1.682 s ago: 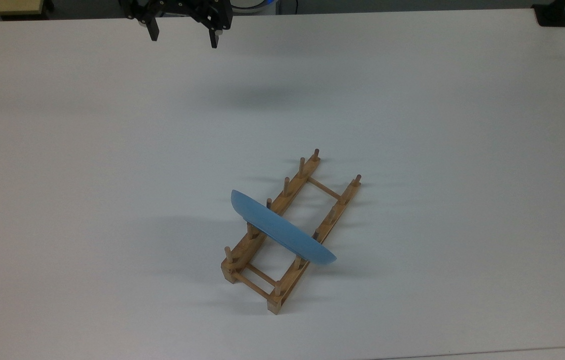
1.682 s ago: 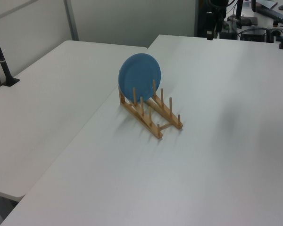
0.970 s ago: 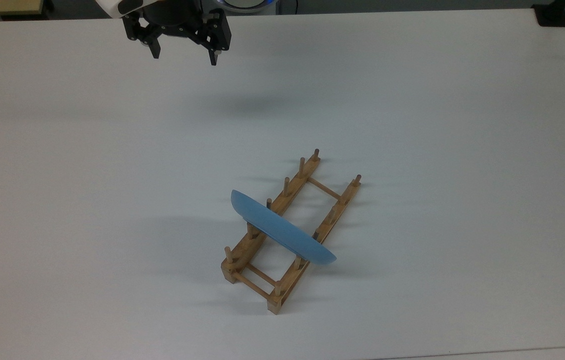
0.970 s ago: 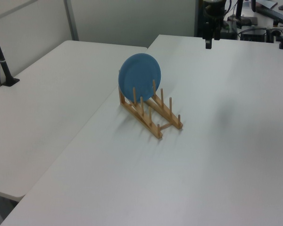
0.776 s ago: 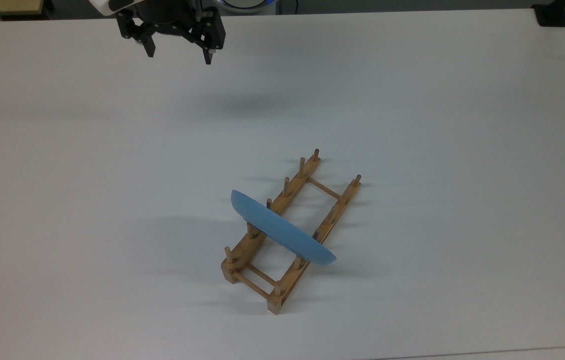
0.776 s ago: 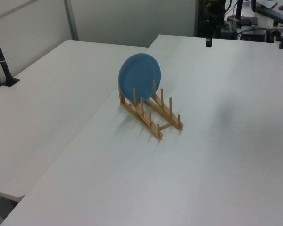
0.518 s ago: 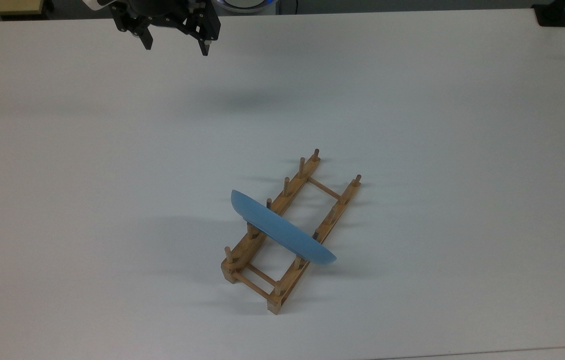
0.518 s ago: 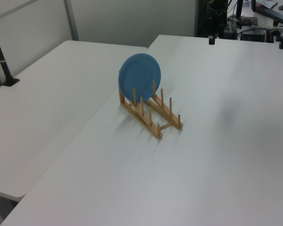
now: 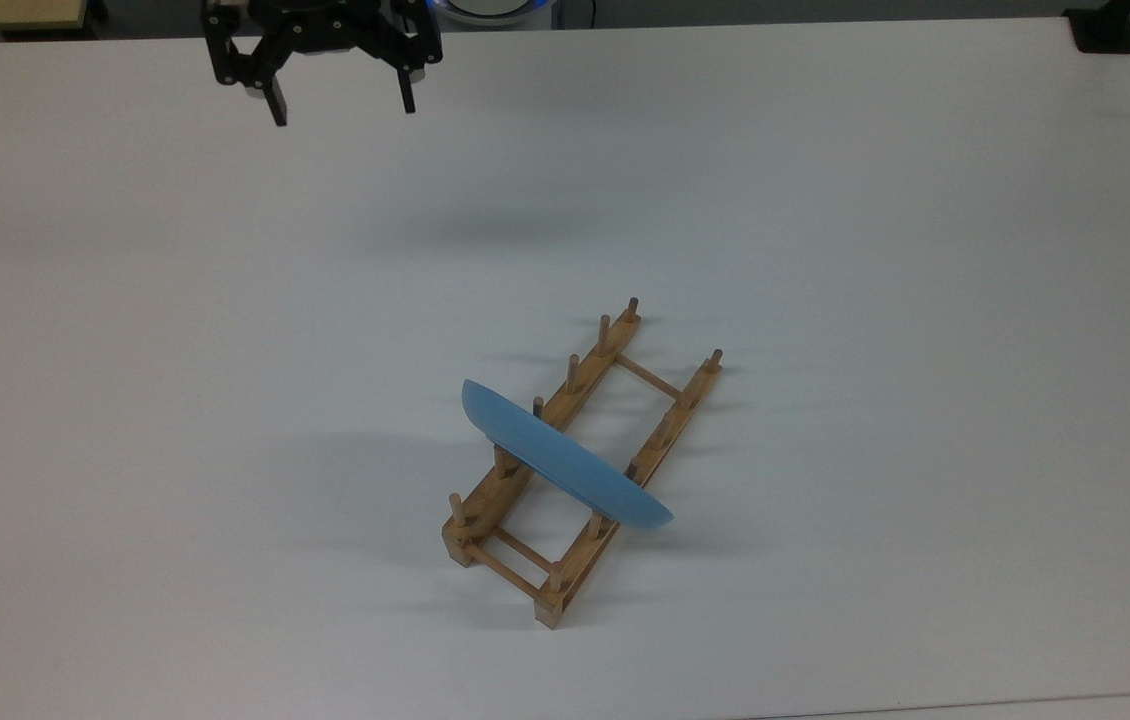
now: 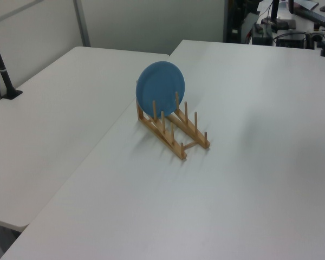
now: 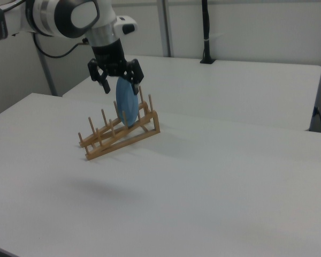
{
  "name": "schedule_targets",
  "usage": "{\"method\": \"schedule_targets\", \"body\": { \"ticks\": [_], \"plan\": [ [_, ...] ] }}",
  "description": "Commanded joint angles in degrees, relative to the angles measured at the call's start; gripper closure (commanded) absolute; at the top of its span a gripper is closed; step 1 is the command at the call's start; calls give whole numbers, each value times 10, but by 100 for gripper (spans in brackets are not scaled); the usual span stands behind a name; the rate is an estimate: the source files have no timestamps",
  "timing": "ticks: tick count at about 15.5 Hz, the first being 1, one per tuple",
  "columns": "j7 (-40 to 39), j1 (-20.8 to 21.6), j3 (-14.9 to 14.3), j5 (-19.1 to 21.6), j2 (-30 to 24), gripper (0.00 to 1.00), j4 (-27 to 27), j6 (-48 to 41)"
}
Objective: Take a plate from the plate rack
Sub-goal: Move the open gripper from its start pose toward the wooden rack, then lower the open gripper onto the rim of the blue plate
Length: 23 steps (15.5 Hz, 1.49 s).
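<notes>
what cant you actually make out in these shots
- Right view: the gripper overlaps the upper part of the plate, hiding that edge; how far apart they are cannot be told.
- Top view: the plate covers part of the plate rack beneath it.
- Top view: the arm above the gripper is cut off by the upper edge.

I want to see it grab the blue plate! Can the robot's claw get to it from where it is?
Probably yes. The gripper hangs open, apart from the plate, which stands upright in the plate rack with its top edge uncovered and bare table between.
</notes>
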Motion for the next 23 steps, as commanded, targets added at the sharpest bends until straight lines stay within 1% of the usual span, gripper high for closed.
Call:
{"method": "schedule_targets", "body": {
  "ticks": [1,3,6,8,10,12,14,15,18,21,23],
  "plan": [
    [-38,19,7,-42,10,0,9,85],
    [-40,23,6,-46,21,0,19,136],
    [-55,44,6,-100,46,0,21,223],
    [-52,63,-1,-123,66,0,23,263],
    [-49,73,-1,-147,95,3,50,273],
    [-24,91,-1,-173,123,6,76,273],
    [4,106,-1,-203,141,7,80,282],
    [17,111,-1,-215,155,10,88,290],
    [41,123,-1,-250,191,16,101,309],
    [66,135,-1,-286,213,21,105,335],
    [94,143,-1,-321,219,27,105,343]
  ]
}}
